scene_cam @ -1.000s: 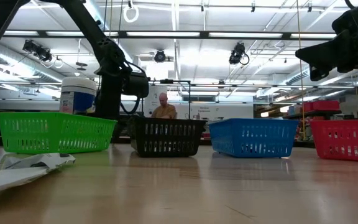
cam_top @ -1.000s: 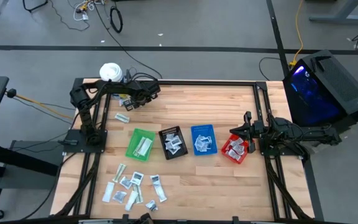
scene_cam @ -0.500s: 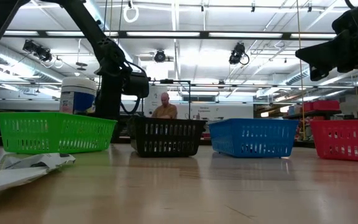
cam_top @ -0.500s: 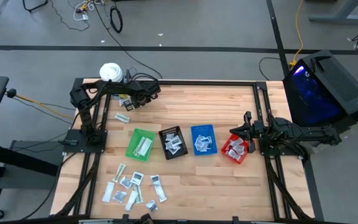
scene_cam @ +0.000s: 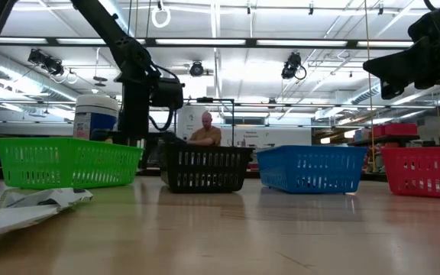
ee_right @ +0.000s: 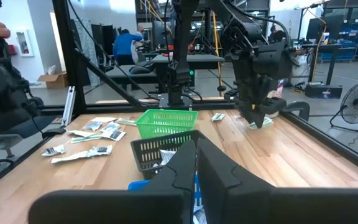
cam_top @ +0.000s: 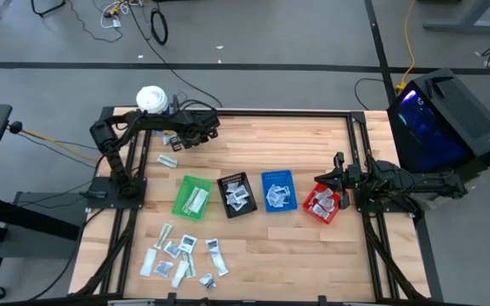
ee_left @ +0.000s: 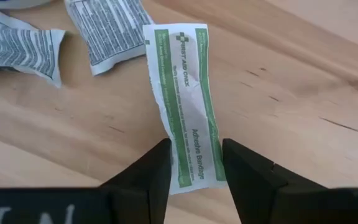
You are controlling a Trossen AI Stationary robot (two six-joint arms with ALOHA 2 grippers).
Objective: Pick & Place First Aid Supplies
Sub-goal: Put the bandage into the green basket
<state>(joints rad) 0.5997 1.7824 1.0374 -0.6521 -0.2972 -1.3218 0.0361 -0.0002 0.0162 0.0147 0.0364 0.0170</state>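
Note:
My left gripper (ee_left: 194,167) stands at the table's far left, beside the white tub (cam_top: 150,99), pointing steeply down. It is part open around a green-printed bandage strip packet (ee_left: 184,93). Two printed sachets (ee_left: 107,31) lie flat on the wood just beyond it. Another strip packet (cam_top: 168,159) lies nearer the green bin (cam_top: 193,197). Several more supplies (cam_top: 181,255) lie spread at the near left. My right gripper (ee_right: 196,163) is shut on nothing and waits level at the table's right side, by the red bin (cam_top: 321,205). My left gripper has the bandage packet's near end (ee_left: 194,152) between its two fingers, one on each long edge, coming steeply from above. The strip runs on past the fingertips and bows slightly. A shadow beside it suggests it is raised a little off the wood.
Green, black (cam_top: 237,195), blue (cam_top: 277,190) and red bins stand in a row across the table's middle, the last three holding sachets. Bare wood lies at the far middle and near right. A person shows in the room behind the table (scene_cam: 205,131).
My left arm has risen a little at the far left, by the tub. The right arm has kept still.

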